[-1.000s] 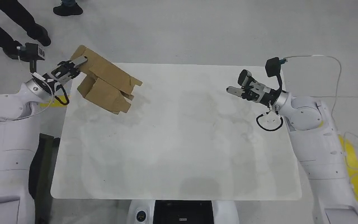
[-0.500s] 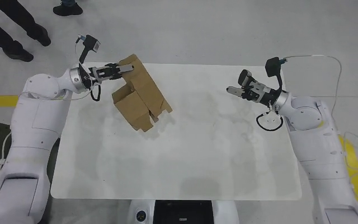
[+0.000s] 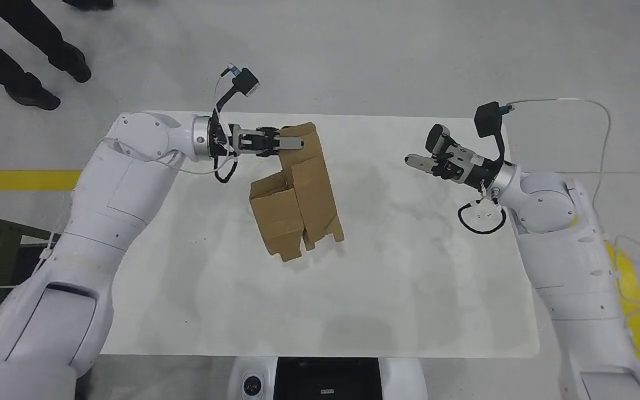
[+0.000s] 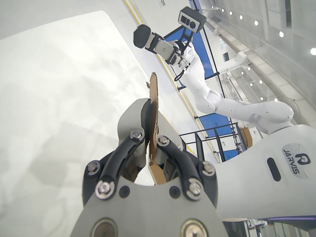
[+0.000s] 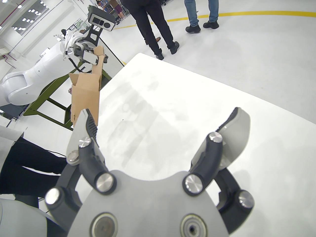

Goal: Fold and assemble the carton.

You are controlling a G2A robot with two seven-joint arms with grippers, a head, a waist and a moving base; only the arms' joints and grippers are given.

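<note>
Carton point(image 3: 298, 200) hangs below the left hand point(image 3: 290, 143), which is clenched on the edge of one brown panel; the left wrist view shows the cardboard pinched edge-on between both pads point(image 4: 145, 117). Holding it by the rim lets the rest of the carton droop open beneath the hand, flaps loose and nothing folded shut yet, probably so the body can be squared up over the counter point(image 3: 400, 290). Whether its low end touches the counter I cannot tell. The right hand point(image 3: 418, 162) sits well apart, across the counter from the carton, fingers spread and holding nothing. It points towards the carton, seemingly placed to take an opposite panel once that comes within reach.
</note>
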